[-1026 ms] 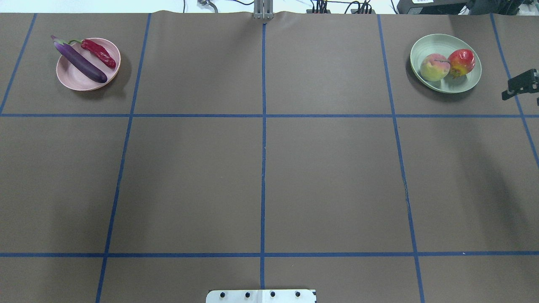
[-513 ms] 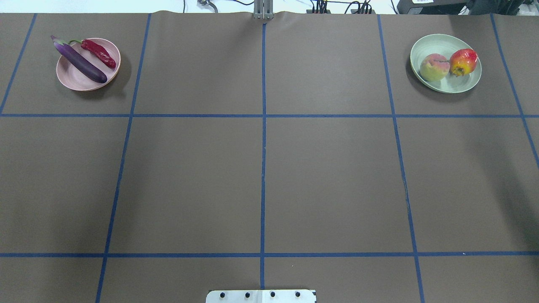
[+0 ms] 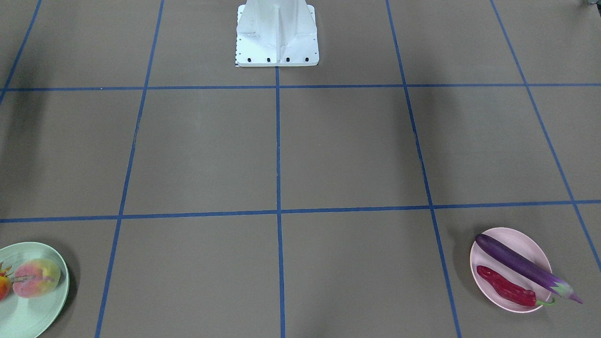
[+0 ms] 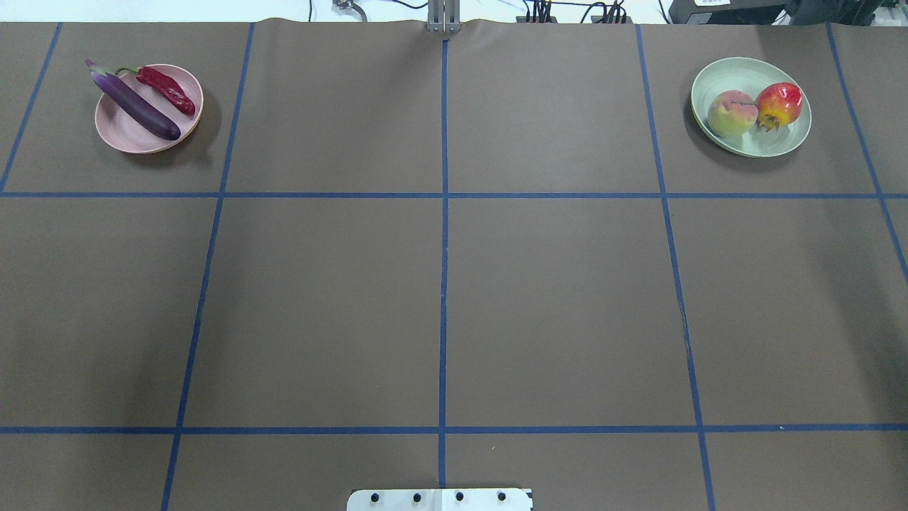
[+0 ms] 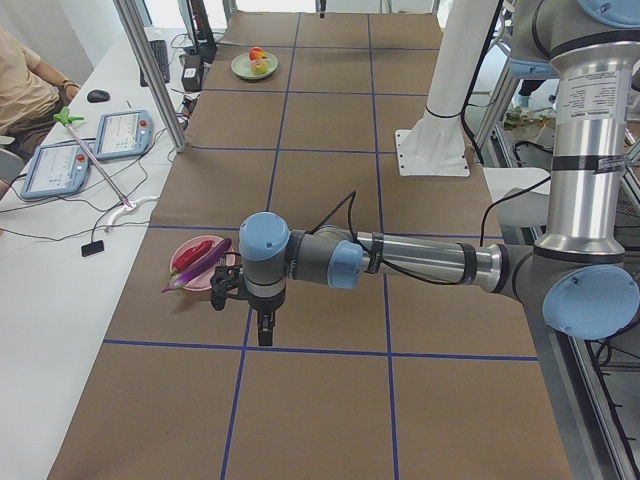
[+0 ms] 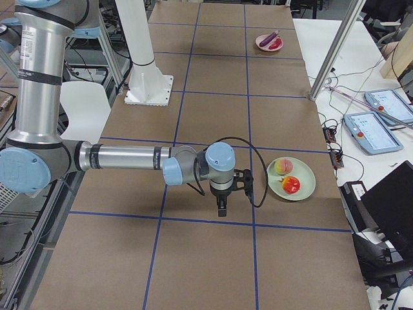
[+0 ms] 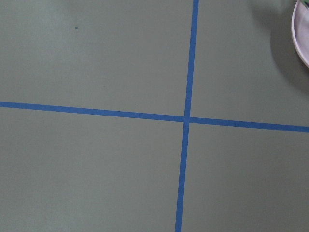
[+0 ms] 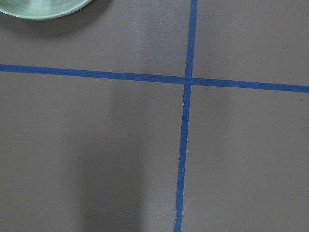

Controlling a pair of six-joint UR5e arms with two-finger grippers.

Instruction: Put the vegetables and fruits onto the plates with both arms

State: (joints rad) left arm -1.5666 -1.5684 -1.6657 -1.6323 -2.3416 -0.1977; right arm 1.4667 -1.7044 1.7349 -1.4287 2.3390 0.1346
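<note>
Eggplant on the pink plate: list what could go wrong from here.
The eggplant overhangs the pink plate at its calyx end, so a nudge might tip it off the rim. The left hand hangs near that plate; a careless sweep could clip it.

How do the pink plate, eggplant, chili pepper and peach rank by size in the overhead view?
1. pink plate
2. eggplant, long but slender
3. chili pepper and peach: too close to rank; the chili pepper is longer, the peach rounder
</note>
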